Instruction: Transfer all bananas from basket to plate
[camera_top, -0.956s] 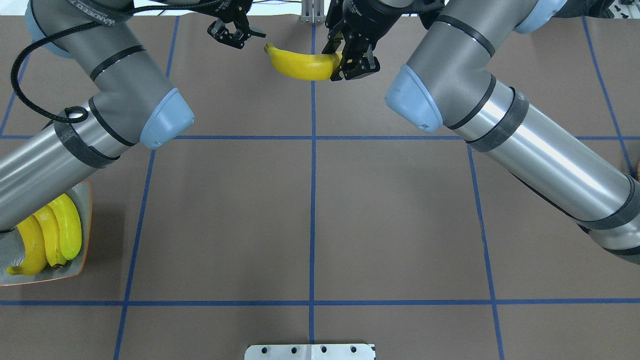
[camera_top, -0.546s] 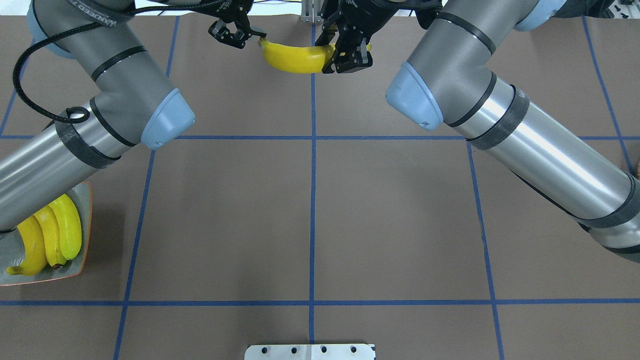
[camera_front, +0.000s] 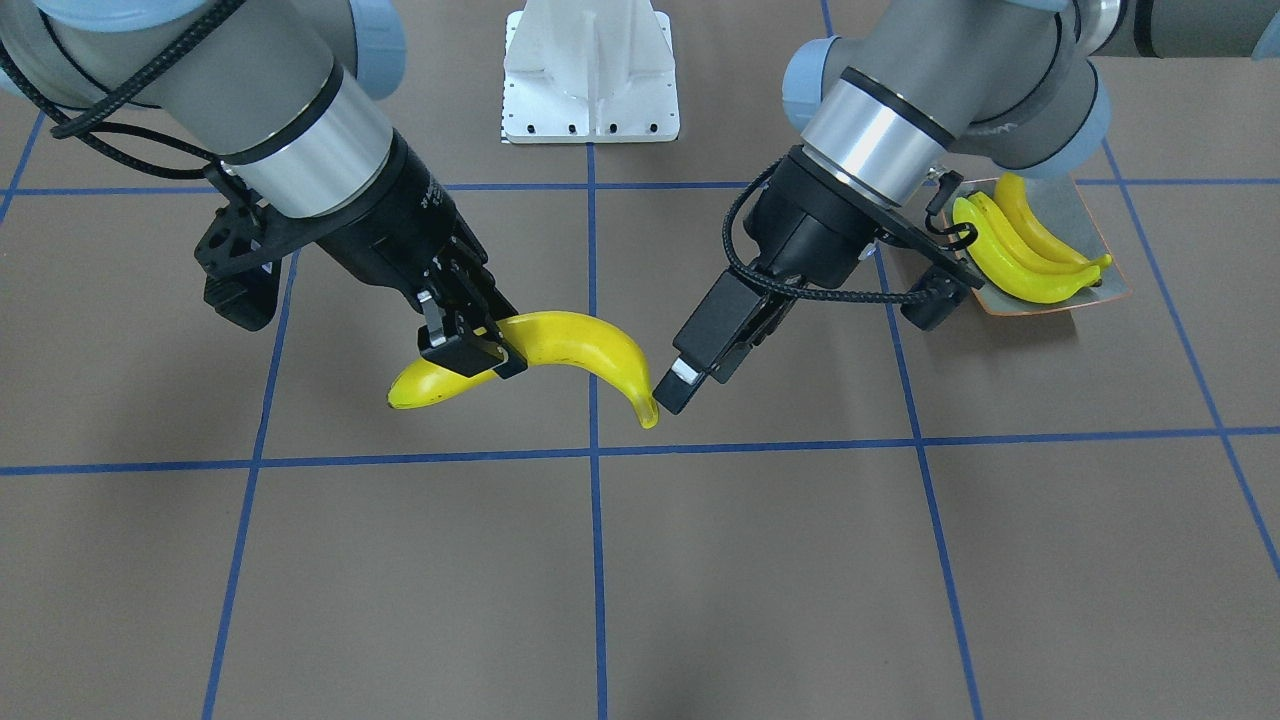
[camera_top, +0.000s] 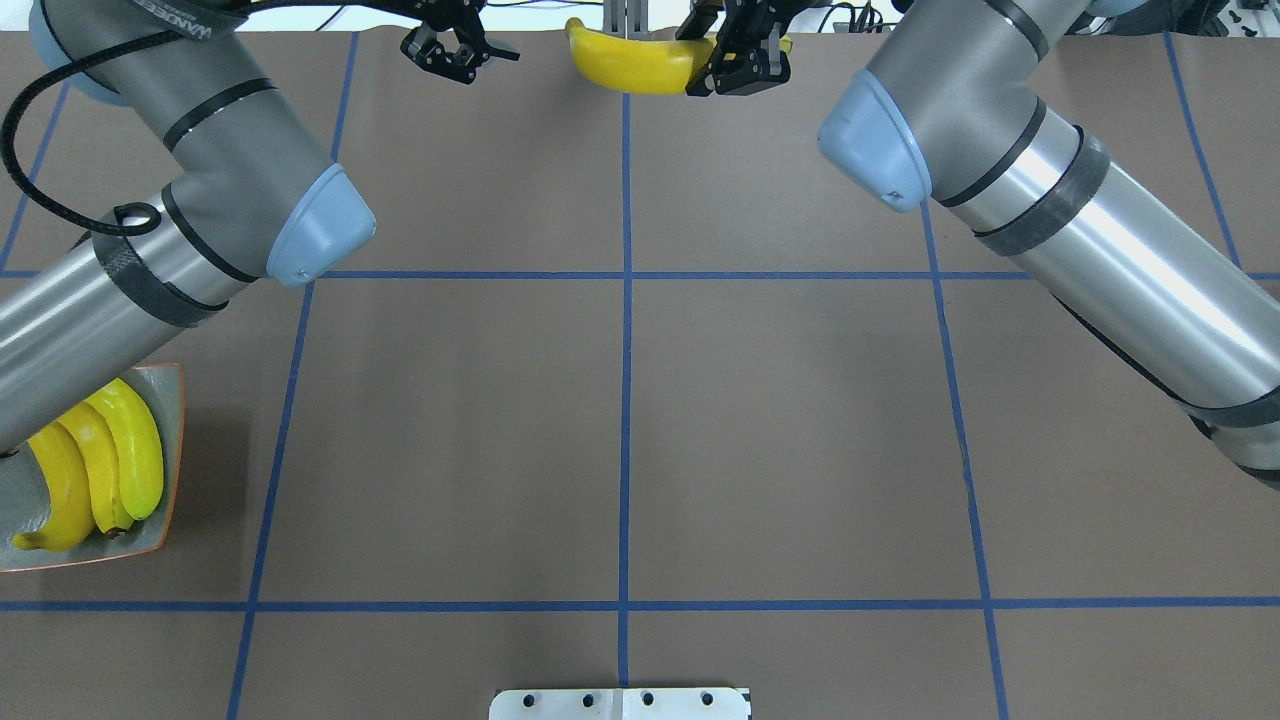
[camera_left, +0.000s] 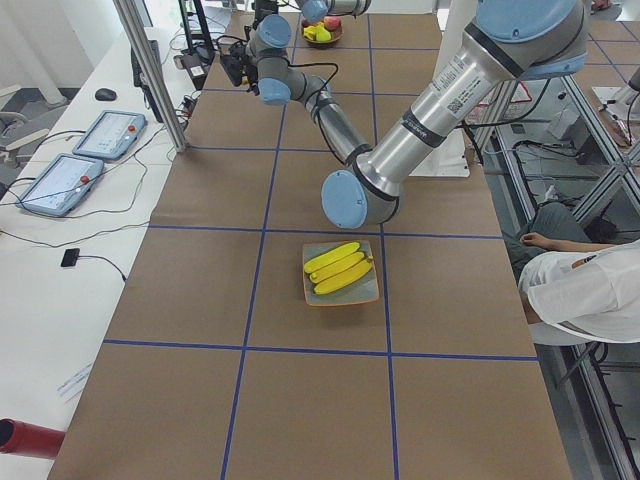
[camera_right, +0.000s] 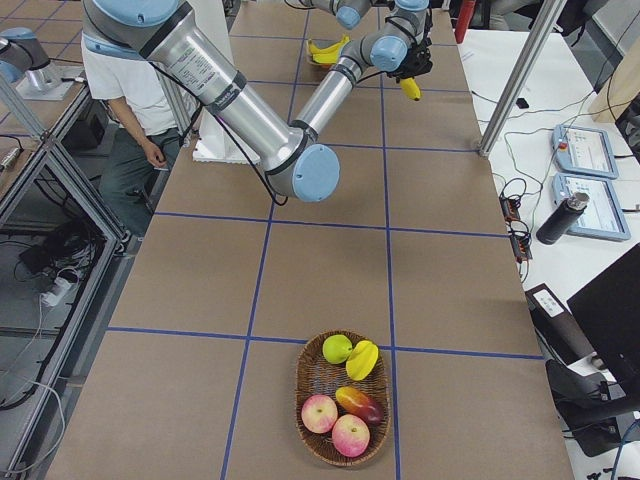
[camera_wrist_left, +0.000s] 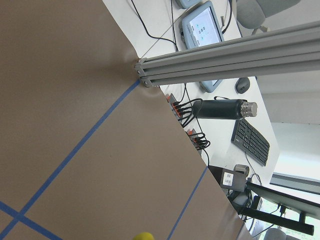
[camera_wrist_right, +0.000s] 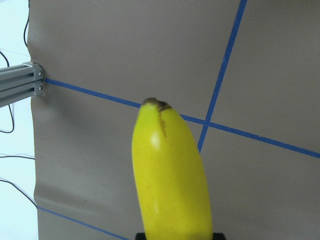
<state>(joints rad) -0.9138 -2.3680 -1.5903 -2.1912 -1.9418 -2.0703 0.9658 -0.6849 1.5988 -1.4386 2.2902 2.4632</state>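
A: Bananas (camera_front: 1020, 250) on the plate (camera_front: 1090, 235): three, side by side, near-left part of the table (camera_top: 780, 440). One more, the held banana (camera_front: 570, 345), is in the air over the far middle, above the centre tape line.

B: Who has it?

A: Right gripper (camera_front: 470, 345), pinched across the fruit about a third along from one end. The other end, the curved tip, points toward the left gripper (camera_front: 680, 385). That one is empty with its fingers spread, and in the front view it sits just beside the tip. Not touching, by my judgement; the overhead view shows a gap.

B: A hand-over, then, as I read it. The plate is on the left arm's side.

A: Agreed. Notes for doing it well: the left gripper should reach past the thin tip and close on the fuller body, where the free half gives room. A pinch on the tip alone would likely let the fruit swing or slip. Jaws square across the curve, not along it.

B: Release order?

A: Right lets go only once the left is firmly clamped. Then the right arm backs off to the right before the left swings toward the plate.

B: Placement?

A: Lay it on the bare strip of the plate, parallel to the three. The basket (camera_right: 310, 440) sits at the right end of the table. It holds apples and other fruit, plus one yellow piece I cannot identify.
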